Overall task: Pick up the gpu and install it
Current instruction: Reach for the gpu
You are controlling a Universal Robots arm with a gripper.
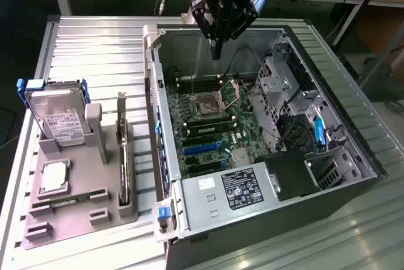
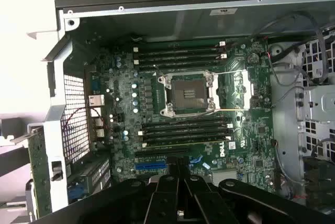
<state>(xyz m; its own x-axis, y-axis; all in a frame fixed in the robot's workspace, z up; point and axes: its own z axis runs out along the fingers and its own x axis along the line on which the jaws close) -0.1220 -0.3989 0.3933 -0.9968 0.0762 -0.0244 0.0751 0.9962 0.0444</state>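
The gpu (image 1: 123, 156) is a thin dark card standing on edge in a slot of the grey holder (image 1: 95, 216), its silver bracket end uppermost, at the exterior view's left of the open computer case (image 1: 353, 175). My gripper (image 1: 216, 52) hangs shut and empty above the far end of the case, well to the right of the gpu. In the wrist view its closed fingertips (image 2: 180, 179) point down over the motherboard (image 2: 251, 130), close to the blue expansion slot (image 2: 152, 165).
The holder also carries a silver hard drive with blue tabs (image 1: 58, 118), a processor (image 1: 53, 178) and a memory stick (image 1: 63, 200). Inside the case are the open processor socket (image 1: 208, 103), a power supply (image 1: 233, 191) and drive cages (image 1: 284, 87).
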